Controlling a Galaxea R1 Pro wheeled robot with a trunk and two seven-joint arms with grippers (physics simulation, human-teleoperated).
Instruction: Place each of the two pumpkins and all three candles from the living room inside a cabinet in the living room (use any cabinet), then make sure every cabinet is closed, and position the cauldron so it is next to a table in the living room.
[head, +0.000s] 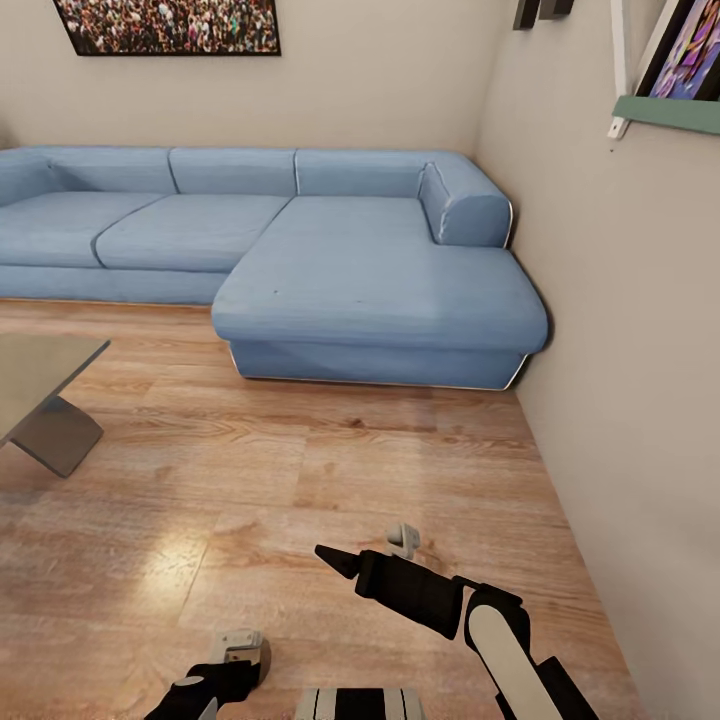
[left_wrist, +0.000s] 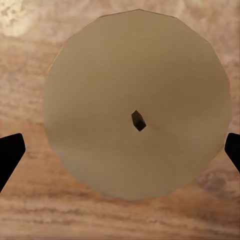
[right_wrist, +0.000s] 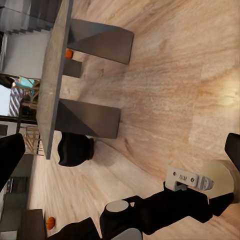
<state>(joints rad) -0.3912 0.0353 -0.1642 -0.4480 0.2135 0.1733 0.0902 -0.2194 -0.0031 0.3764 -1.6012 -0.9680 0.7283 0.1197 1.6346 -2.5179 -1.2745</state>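
1. The left end effector (left_wrist: 120, 150) pinches a candle (left_wrist: 136, 104), its dark fingertips (left_wrist: 10, 152) showing at either side of the pale round top with its small dark wick.
2. The right end effector (right_wrist: 120, 150) is spread, holding nothing.
3. Beside the coffee table (right_wrist: 54, 75) stands the black cauldron (right_wrist: 74, 148); whether anything lies in it cannot be told.
4. One pumpkin (right_wrist: 69, 53) shows under the coffee table, another (right_wrist: 50, 222) on the wooden floor (head: 330, 470) beyond the cauldron.
5. The blue sofa (head: 370, 290) is behind the coffee table.

Beige candle (left_wrist: 136, 102) in left tool (left_wrist: 120, 150) — black cauldron (right_wrist: 74, 149) beside table (right_wrist: 52, 85)
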